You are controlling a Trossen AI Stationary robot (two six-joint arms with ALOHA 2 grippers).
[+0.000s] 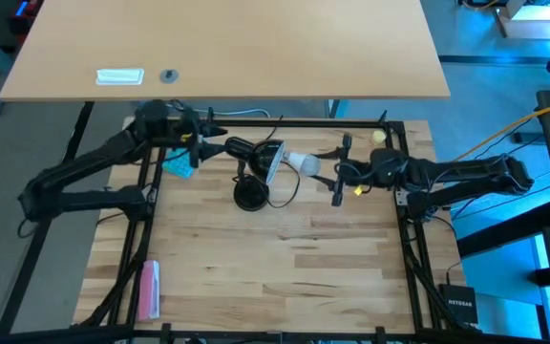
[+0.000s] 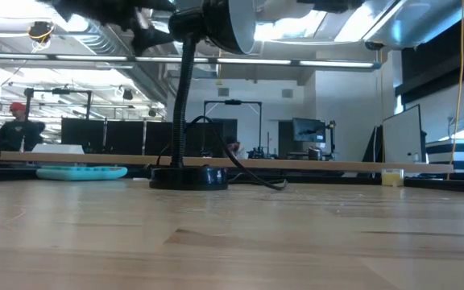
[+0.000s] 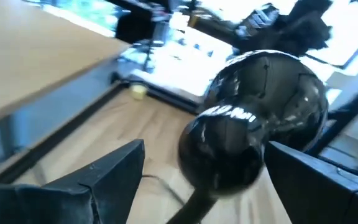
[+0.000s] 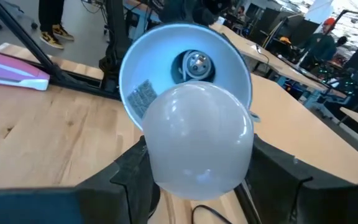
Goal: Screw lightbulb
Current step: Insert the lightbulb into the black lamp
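Right wrist view: frosted white lightbulb (image 4: 197, 140), round, between pincer fingers (image 4: 132, 171).

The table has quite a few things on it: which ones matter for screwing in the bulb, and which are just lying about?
In the job:
- lightbulb, held in the right gripper
- black lamp, its shade facing the bulb
- left gripper, open around the shade's back

Lying about:
- teal tray
- pink packet
- short yellow cylinder

The pincer (image 4: 194, 171) grips the lightbulb (image 4: 197, 140) before the lamp shade (image 4: 166, 46) (socket empty).
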